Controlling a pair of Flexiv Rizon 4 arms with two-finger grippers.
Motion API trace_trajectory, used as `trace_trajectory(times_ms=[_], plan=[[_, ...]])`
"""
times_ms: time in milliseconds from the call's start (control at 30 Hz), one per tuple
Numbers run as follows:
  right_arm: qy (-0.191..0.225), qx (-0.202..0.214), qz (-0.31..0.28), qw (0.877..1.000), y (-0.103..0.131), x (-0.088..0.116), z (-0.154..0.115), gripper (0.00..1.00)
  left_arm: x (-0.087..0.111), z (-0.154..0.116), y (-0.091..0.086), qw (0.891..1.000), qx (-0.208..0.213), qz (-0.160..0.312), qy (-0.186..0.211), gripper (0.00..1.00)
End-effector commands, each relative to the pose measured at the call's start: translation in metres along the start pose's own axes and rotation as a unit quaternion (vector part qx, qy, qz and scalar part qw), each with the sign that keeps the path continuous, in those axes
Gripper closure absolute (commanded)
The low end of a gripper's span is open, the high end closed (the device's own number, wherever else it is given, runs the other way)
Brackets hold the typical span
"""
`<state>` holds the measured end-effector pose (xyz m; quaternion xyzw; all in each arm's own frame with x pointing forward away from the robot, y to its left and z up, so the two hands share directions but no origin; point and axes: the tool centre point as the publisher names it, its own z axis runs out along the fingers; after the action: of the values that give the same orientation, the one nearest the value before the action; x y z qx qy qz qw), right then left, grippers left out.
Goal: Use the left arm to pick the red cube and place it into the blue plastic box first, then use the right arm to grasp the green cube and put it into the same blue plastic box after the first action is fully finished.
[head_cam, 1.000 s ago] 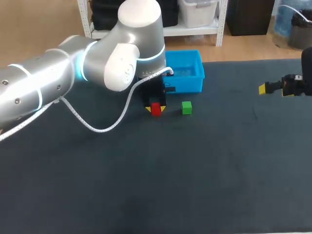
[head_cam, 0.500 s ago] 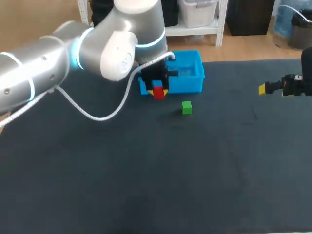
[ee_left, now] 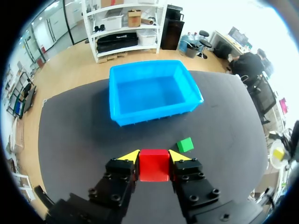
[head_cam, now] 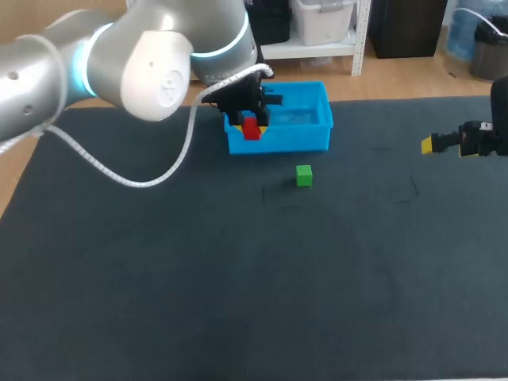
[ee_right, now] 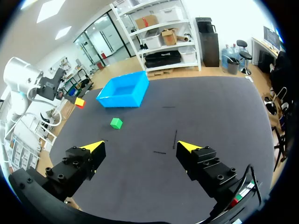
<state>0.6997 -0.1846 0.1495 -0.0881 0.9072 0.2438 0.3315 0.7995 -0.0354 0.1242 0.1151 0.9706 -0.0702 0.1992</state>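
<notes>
My left gripper [head_cam: 252,129] is shut on the red cube [head_cam: 252,129], held in the air at the near left edge of the blue plastic box [head_cam: 294,136]. In the left wrist view the red cube [ee_left: 153,164] sits clamped between both yellow tips, with the blue plastic box [ee_left: 152,111] ahead and empty. The green cube [head_cam: 303,175] rests on the dark table in front of the box; it also shows beside the held cube as the green cube [ee_left: 185,144] and as the green cube [ee_right: 116,123]. My right gripper [ee_right: 140,148] is open at the right table edge, empty.
The dark table mat [head_cam: 238,278] spreads wide around the green cube. A white cable [head_cam: 127,179] loops down from my left arm over the table's left part. The box stands at the table's far edge.
My left arm has lifted the red cube off the table, nearly straight up. The right arm has stayed put.
</notes>
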Motion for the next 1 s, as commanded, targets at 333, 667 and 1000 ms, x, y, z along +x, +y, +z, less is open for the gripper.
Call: trace_trajectory(times_ms=[333, 667, 1000], plan=[[0.001, 0.0, 0.0, 1.0, 0.0, 0.0, 0.0, 0.0, 0.015, -0.025, 0.021, 0.987, 0.072, 0.09, -0.116, 1.0], [0.001, 0.0, 0.0, 1.0, 0.0, 0.0, 0.0, 0.0, 0.014, -0.023, 0.022, 0.984, 0.084, 0.107, -0.118, 1.0], [0.001, 0.0, 0.0, 1.0, 0.0, 0.0, 0.0, 0.0, -0.003, -0.01, 0.022, 0.984, 0.083, 0.107, -0.114, 1.0]])
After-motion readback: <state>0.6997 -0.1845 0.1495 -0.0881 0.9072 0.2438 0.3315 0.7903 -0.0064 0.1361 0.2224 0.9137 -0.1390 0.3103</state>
